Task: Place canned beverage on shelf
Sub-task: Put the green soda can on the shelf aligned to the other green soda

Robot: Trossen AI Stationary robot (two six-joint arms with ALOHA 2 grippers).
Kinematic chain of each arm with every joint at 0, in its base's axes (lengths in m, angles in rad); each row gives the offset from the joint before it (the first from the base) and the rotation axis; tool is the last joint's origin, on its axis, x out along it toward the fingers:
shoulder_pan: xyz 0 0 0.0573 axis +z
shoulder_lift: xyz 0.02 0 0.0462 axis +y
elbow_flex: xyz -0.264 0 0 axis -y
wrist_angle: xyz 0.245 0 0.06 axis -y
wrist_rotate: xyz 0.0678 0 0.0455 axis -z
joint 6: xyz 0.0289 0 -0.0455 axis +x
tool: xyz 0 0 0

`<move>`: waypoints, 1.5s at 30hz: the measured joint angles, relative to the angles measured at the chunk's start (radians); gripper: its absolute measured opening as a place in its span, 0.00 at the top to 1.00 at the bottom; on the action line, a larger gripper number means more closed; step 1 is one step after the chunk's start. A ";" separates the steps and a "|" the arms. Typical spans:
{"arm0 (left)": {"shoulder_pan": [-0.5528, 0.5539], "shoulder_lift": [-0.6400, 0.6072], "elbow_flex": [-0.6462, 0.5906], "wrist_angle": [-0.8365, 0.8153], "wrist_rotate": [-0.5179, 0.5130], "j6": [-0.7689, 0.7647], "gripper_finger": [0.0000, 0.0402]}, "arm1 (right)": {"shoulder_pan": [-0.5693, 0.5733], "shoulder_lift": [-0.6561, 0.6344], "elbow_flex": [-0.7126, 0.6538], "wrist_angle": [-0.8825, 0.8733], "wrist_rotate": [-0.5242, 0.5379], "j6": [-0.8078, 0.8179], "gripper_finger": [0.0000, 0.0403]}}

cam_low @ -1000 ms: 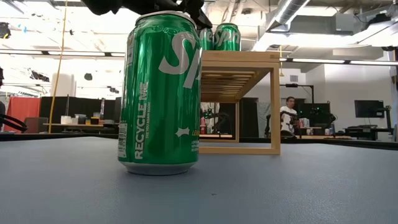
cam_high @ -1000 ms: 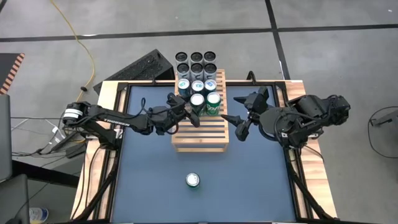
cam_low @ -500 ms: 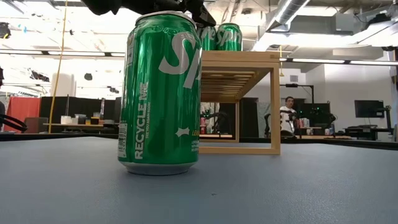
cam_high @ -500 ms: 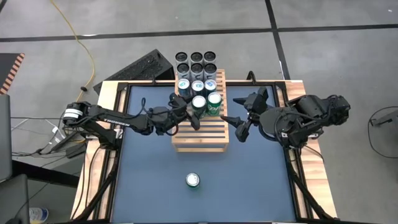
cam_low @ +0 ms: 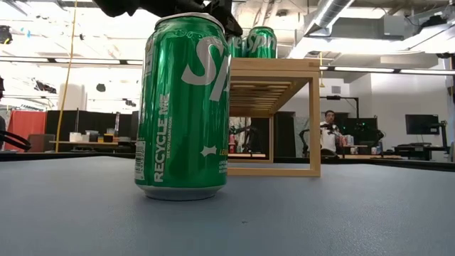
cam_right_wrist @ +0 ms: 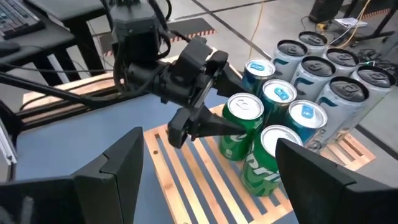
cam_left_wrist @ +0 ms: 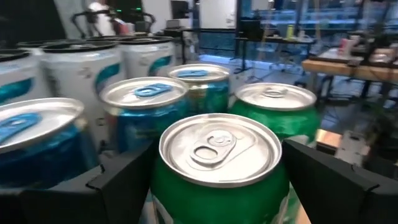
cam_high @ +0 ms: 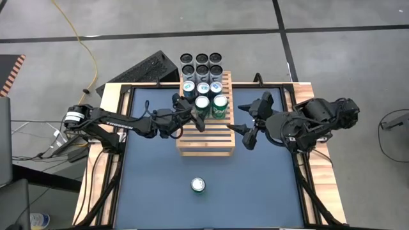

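The left gripper (cam_high: 192,115) is over the light-brown slatted wooden shelf (cam_high: 206,142), its dark fingers (cam_left_wrist: 124,177) either side of a green aluminium soda can (cam_high: 202,105) that stands upright in the front row, just beside another green can (cam_high: 219,105) and right in front of a row of blue-topped cans (cam_high: 203,88); from the left wrist view the fingers flank the can's sides, but whether they press on it or have let go cannot be told. The right gripper (cam_high: 248,124) hangs with fingers spread wide and nothing in them, beside the shelf's right edge. One more green can (cam_high: 198,184) stands alone on the blue table (cam_high: 153,185), well apart from the shelf, so by my reading more stocking remains. The main risk is in the pull-back: the held can sits so close to its neighbours that a finger dragging sideways could tip it, or knock the adjoining green can against the blue ones behind. If the can's base straddles a gap between slats, it may rock once freed. The right arm, being near, could also brush the shelf's edge if it moves inward while the left is retreating
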 joint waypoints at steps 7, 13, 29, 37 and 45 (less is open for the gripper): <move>-0.003 -0.003 0.000 -0.035 0.049 -0.031 0.17 | -0.001 0.023 0.000 -0.004 -0.017 -0.001 0.24; -0.005 -0.029 0.000 -0.045 0.047 -0.019 0.17 | -0.001 0.044 -0.001 -0.015 -0.031 0.000 0.24; -0.033 -0.140 -0.001 -0.186 0.021 -0.006 0.17 | -0.004 0.057 0.001 -0.024 -0.024 0.000 0.24; -0.123 -0.332 -0.002 -0.392 0.019 0.008 0.17 | -0.061 0.176 0.000 -0.040 -0.017 -0.067 0.24; -0.210 -0.534 -0.002 -0.529 -0.125 -0.078 0.17 | -0.174 0.327 -0.002 0.044 -0.037 -0.261 0.29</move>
